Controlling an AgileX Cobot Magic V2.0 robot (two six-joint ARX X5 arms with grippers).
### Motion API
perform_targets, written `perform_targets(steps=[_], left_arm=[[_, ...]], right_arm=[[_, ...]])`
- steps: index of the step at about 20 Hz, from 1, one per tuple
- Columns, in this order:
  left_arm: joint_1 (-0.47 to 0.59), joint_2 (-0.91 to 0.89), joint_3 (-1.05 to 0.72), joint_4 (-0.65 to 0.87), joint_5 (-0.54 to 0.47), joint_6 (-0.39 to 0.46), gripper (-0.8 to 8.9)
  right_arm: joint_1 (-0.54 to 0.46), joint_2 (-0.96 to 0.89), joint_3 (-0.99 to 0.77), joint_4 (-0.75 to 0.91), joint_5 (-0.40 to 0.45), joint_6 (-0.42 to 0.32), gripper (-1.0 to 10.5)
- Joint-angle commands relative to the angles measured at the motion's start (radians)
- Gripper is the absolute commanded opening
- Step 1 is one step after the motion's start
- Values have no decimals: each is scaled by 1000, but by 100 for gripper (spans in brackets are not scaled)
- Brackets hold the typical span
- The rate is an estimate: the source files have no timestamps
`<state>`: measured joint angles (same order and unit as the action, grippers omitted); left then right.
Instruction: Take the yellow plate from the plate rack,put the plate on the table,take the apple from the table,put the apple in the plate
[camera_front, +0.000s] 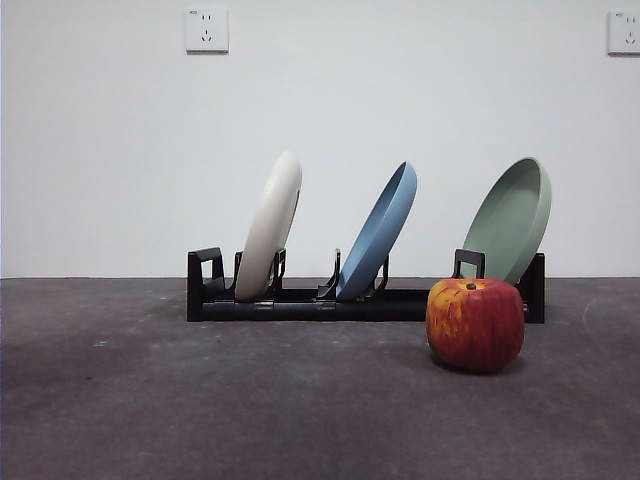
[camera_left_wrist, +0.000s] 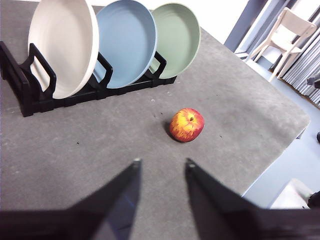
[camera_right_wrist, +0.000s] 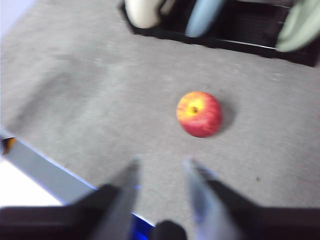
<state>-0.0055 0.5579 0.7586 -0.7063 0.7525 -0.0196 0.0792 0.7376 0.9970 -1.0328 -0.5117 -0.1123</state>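
On the bench (camera_front: 200, 400), the plate rack (camera_front: 300, 300) holds three tilted plates: the yellow plate (camera_front: 268, 228) (cream in colour) in an end slot, a blue plate (camera_front: 378, 232) in the middle, a pale green plate (camera_front: 510, 218) at the other end. The apple (camera_front: 475, 324) sits on the bench in front of the rack, near the green plate. The left end effector (camera_left_wrist: 161, 165) and the right end effector (camera_right_wrist: 161, 162) both hang above the bench, jaws apart and empty.

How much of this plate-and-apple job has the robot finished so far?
Nothing looks done. The yellow plate stands in the plate rack; the apple sits on the table. The left gripper and right gripper are open, holding nothing. Every step remains.
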Motion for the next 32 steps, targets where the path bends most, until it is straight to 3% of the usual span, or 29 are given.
perform_targets(steps=[1, 8, 13, 16, 23, 27, 32], left_arm=[[0, -1, 0, 1, 1, -6, 548], [-4, 34, 2, 59, 1, -14, 547], [-66, 156, 15, 277, -43, -123, 541], [-151, 301, 89, 343, -144, -138, 532], [-297, 779, 444, 449, -331, -134, 532], [-317, 1046, 644, 440, -332, -139, 532], [-343, 1265, 765, 456, -369, -138, 531]], right_arm=[[2, 2, 3, 2, 6, 16, 723], [2, 2, 3, 3, 5, 18, 723], [2, 2, 3, 3, 5, 18, 723], [2, 2, 3, 3, 5, 18, 722], [2, 9, 3, 2, 5, 27, 721], [2, 9, 3, 2, 6, 27, 721], [2, 9, 3, 2, 6, 30, 721]])
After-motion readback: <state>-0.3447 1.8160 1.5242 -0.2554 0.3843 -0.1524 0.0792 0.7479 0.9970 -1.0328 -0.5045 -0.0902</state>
